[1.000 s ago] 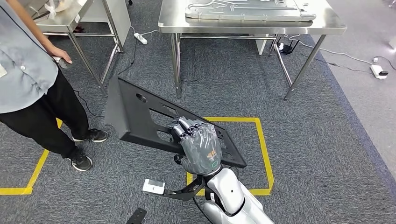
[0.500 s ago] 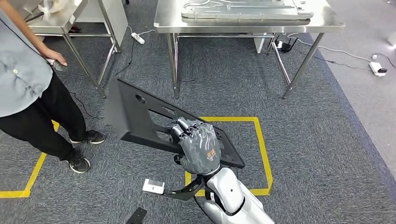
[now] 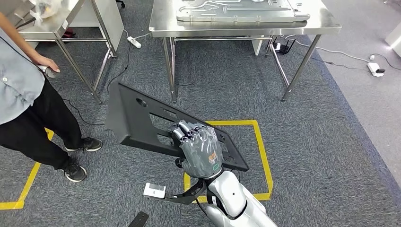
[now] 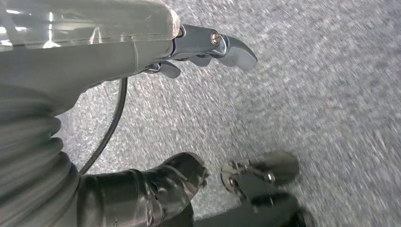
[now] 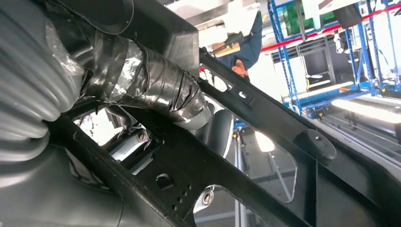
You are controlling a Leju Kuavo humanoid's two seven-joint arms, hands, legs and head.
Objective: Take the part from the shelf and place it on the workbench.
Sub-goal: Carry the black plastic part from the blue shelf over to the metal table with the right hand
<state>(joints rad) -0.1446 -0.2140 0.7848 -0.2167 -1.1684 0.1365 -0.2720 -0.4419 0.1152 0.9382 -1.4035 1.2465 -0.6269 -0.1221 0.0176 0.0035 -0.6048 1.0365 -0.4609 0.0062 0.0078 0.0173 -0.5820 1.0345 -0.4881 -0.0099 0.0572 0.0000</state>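
Black plastic part (image 3: pixel 156 127), one, gripped in my right robot hand (image 3: pixel 201 149), fingers hooked through a cut-out near its 5 o'clock end; carried tilted above the carpet, not yet on any worktop. Over the last second the whole view has slid, steel worktop (image 3: pixel 331 23) at 12 o'clock shifting leftward and nearer: I judge I'm walking toward it, delivery pending. Count: two steel worktops, one person (image 3: pixel 23 94) at 9 o'clock; my left robot hand (image 4: pixel 208 45) hangs empty, fingers loosely curled, closure uncertain.
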